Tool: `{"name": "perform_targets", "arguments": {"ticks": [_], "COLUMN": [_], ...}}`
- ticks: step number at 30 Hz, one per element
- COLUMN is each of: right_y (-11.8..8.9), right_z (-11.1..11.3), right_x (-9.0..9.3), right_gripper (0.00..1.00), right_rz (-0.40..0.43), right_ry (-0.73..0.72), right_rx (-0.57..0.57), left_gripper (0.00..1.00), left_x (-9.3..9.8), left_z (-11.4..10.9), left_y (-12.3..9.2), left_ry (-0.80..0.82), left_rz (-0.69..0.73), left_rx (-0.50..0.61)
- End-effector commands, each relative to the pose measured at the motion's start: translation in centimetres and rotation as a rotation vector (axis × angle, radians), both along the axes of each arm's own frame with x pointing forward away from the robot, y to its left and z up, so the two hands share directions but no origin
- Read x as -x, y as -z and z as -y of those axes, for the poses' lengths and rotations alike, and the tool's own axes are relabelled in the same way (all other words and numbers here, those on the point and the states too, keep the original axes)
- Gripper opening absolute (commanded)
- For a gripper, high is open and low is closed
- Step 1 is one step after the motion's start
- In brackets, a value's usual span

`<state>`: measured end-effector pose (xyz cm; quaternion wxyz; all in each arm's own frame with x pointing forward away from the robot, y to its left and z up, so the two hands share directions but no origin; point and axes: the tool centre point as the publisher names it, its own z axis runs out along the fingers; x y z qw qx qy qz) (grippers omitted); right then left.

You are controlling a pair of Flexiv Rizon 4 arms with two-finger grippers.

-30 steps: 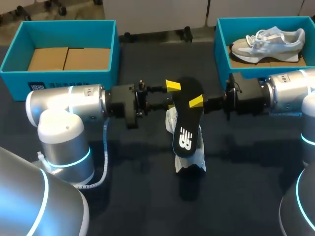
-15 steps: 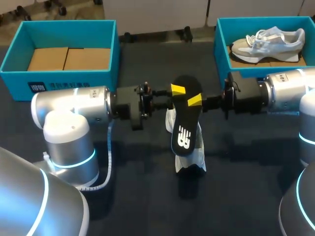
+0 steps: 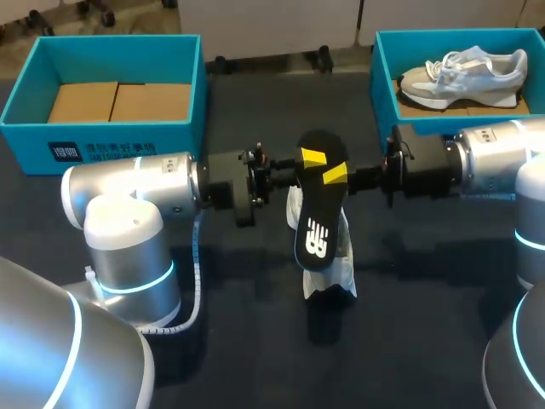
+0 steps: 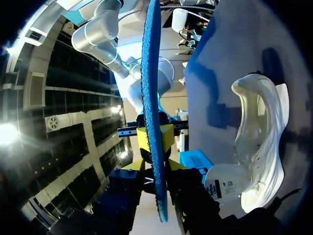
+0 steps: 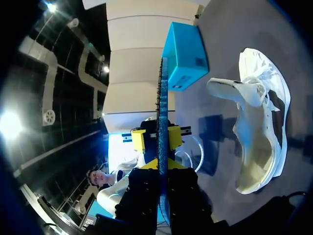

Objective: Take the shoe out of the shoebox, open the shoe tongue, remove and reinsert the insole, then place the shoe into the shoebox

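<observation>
From above, a black insole [image 3: 317, 223] hangs in the air directly over the white shoe [image 3: 334, 271], which lies on the dark table [image 3: 255, 349], heel end toward the robot. The right gripper [image 3: 336, 174] comes in from the shoe's right and is clamped on the insole's upper end, one yellow tip showing on its top face. The left gripper [image 3: 311, 158] meets it from the shoe's left at the same end of the insole. The left shoebox [image 3: 128, 146], lined with cardboard, stands far to the shoe's left and behind it. The right shoebox [image 3: 381, 81] stands behind the shoe to its right and holds a second shoe [image 3: 464, 72]. In the left wrist view, the insole [image 4: 150, 98] appears edge-on as a blue strip running out ahead of the left gripper [image 4: 154, 169]. The right gripper [image 4: 154, 139] faces it with both yellow tips pressed on the strip, and the white shoe [image 4: 259, 147] stands below on its sole. In the right wrist view, the insole [image 5: 163, 122] runs out from the right gripper [image 5: 164, 183], above the shoe [image 5: 259, 137]. The left gripper [image 5: 156, 138] straddles it with fingers parted, a dark gap on one side, and the left shoebox [image 5: 183, 54] stands beyond the shoe
</observation>
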<state>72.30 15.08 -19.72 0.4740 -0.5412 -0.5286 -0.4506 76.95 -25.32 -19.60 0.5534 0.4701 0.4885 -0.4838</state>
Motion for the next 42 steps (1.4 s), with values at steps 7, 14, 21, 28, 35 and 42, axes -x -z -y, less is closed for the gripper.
{"name": "perform_targets", "arguments": {"ticks": [7,14,21,28,35,42], "right_y": [0.1,0.3,0.6,0.7,0.6,-0.3], "right_z": [-0.3,0.1,2.3,4.3,5.4,6.6], "right_x": [0.0,0.3,1.6,2.2,2.5,2.6], "right_gripper": [0.0,0.3,1.0,1.0,1.0,1.0], "right_rz": [-0.001,0.001,0.0,0.082,0.2,0.402], "right_ry": [0.0,0.013,0.078,0.073,0.024,-0.007], "right_rx": [-0.001,0.001,0.046,0.128,0.226,0.259], "left_gripper": [0.08,0.0,0.0,0.0,0.0,0.0], "left_x": [0.1,0.2,0.2,0.6,1.3,1.9], "left_z": [0.3,0.1,-0.3,-0.9,-1.2,-1.2], "left_y": [0.3,0.7,0.8,0.8,1.2,1.2], "left_ry": [-0.014,-0.016,-0.02,-0.025,-0.032,-0.023], "left_rz": [-0.001,-0.018,-0.035,-0.091,-0.15,-0.179], "left_rx": [-0.002,-0.013,-0.019,-0.035,-0.058,-0.053]}}
